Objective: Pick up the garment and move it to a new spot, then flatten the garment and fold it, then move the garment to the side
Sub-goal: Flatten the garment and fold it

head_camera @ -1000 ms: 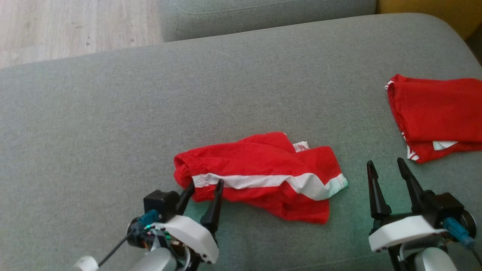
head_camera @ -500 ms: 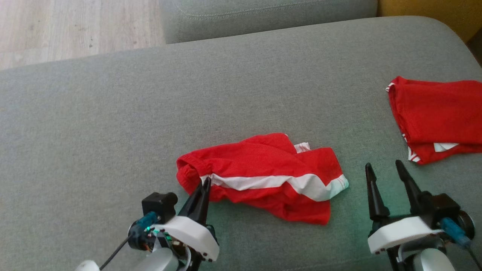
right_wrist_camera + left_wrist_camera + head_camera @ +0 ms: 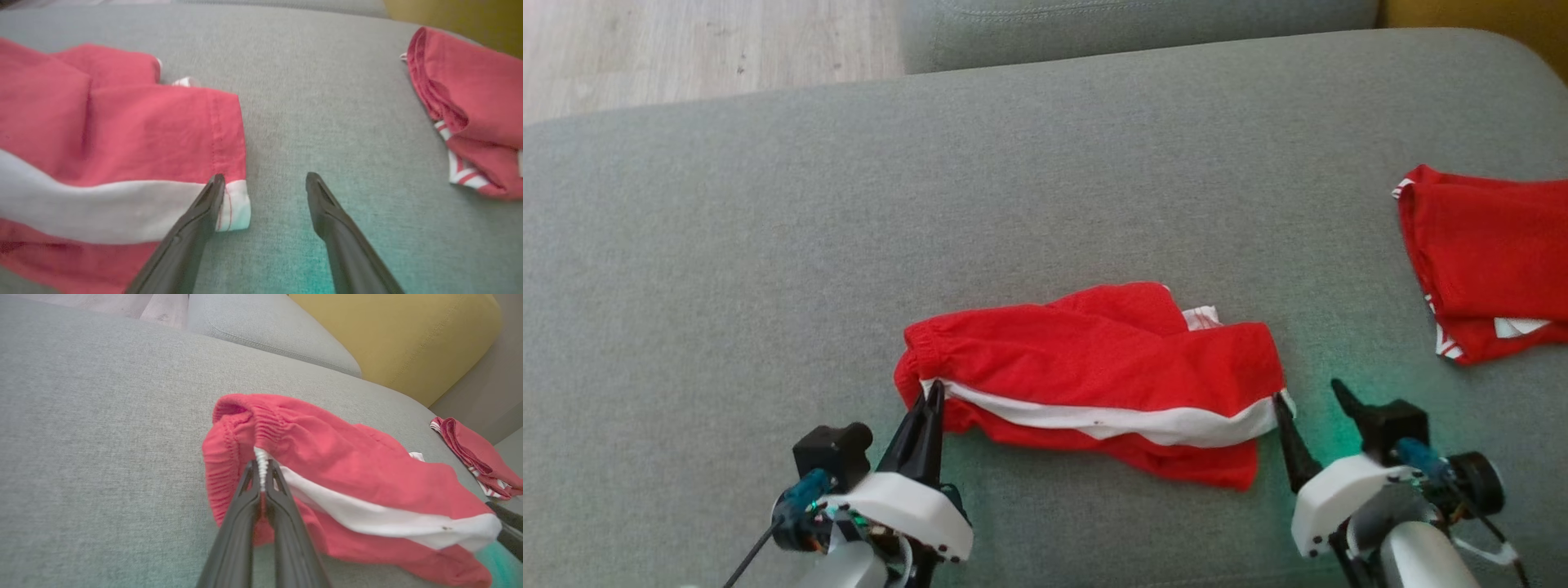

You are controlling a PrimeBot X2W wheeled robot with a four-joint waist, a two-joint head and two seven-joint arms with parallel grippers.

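While the head view looks down on the grey fabric sofa cushion (image 3: 1045, 188), my left gripper (image 3: 933, 390) is pinched shut on the waistband end of the crumpled red shorts with a white side stripe (image 3: 1094, 359). My right gripper (image 3: 1308, 396) stands open at the hem end, one finger right at the cloth. A folded red garment (image 3: 1494, 261) lies well apart to the right.

From the left wrist view, my closed fingers (image 3: 241, 522) bite only the gathered edge of the white stripe. I judge that thin hold could slip if I lift or pull hard.

From the right wrist view, the hem corner reaches past the finger at that view's left, into the gap between the two. Closing now would likely miss it or catch a single layer, leaving the shorts bunched when I stretch them.
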